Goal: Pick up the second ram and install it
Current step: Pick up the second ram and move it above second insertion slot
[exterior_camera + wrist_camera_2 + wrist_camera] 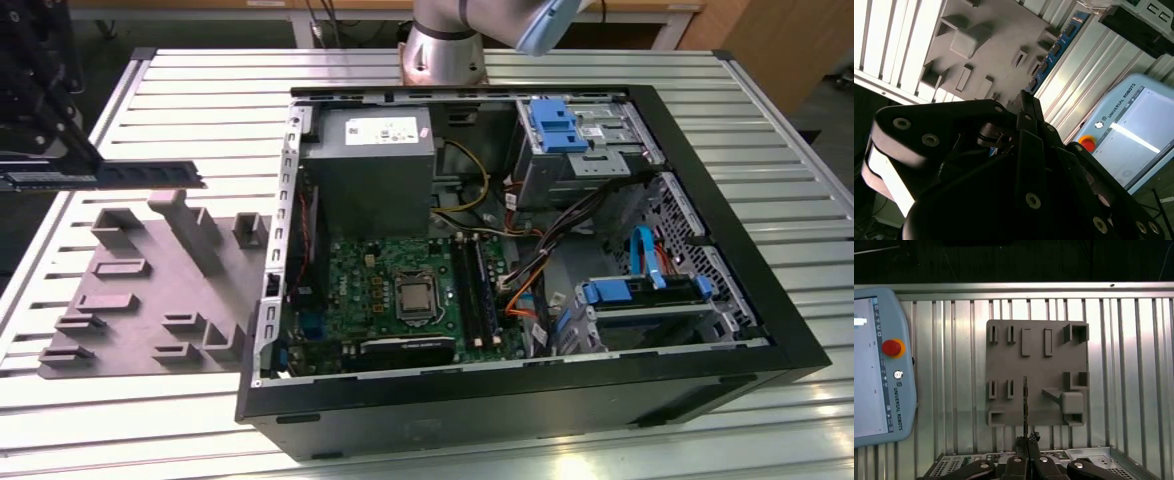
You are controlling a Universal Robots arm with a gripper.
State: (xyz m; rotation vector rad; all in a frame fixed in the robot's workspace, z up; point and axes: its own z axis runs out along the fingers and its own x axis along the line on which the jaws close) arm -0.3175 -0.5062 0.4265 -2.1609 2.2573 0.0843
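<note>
Carrying looks like the step in hand: gripper [64, 160] clamps ram [134, 175] level at the exterior view's upper left, above tray [147, 300], apparently clear of it. Seating it calls for squaring to slots [470, 285], past case wall [283, 230] and beside cables [534, 270]; open air lies over the tray.

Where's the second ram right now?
At the exterior view's left, the second ram is clamped in the end effector, above the grey holder tray, outside the open computer case.
</note>
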